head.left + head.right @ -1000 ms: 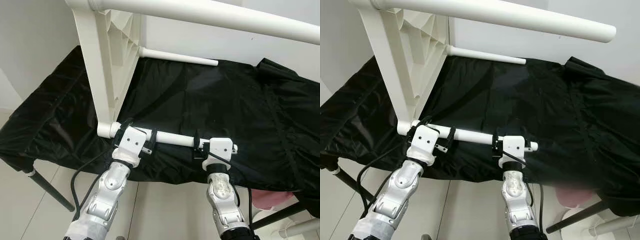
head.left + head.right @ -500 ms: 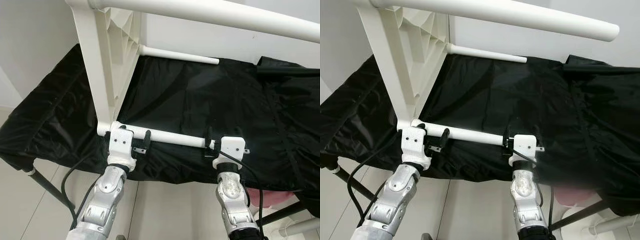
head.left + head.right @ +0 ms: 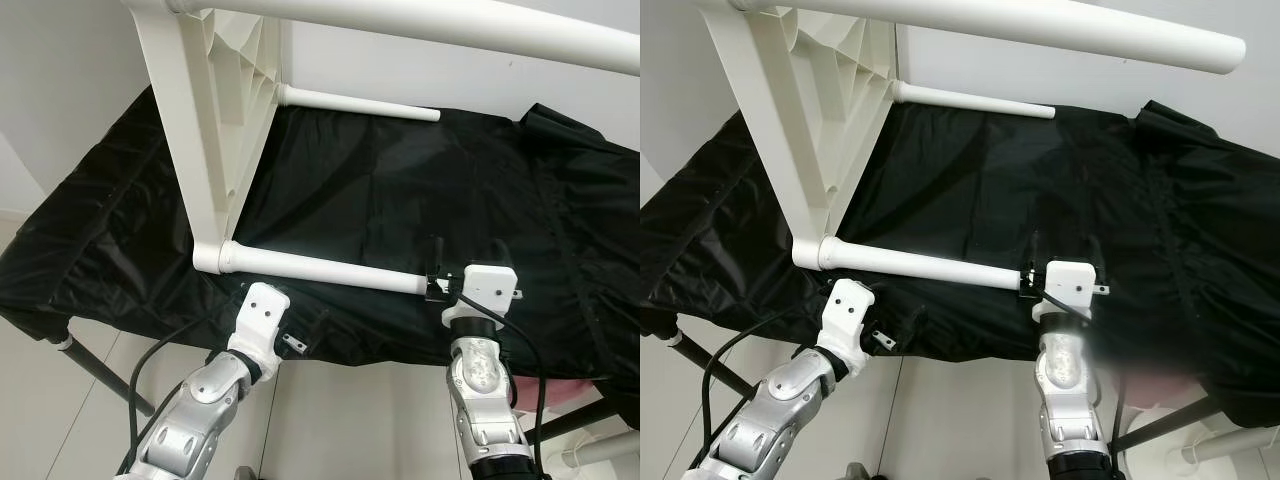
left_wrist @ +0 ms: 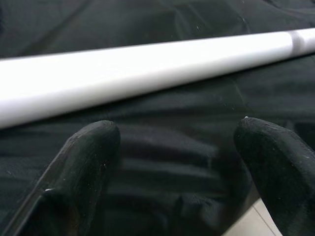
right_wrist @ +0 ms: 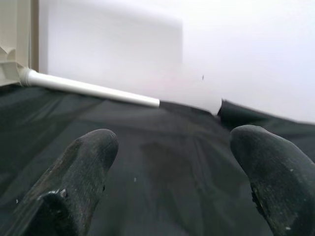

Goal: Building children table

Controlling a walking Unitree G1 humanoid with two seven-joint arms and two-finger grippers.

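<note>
Both grippers gape: left gripper below the near table leg; right gripper at its tip. Likely regrasping the leg next, perhaps to reposition the tabletop.

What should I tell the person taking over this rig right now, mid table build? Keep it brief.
Left gripper: open, holding nothing, below the near leg at the edge of the black cover.
Right gripper: open, at the near leg's free tip.
The white tabletop stands on edge on the cover, with three legs in view sticking out sideways: near, far and upper.
Left: whether the legs are seated tight cannot be told; check, then turn the table upright.
</note>
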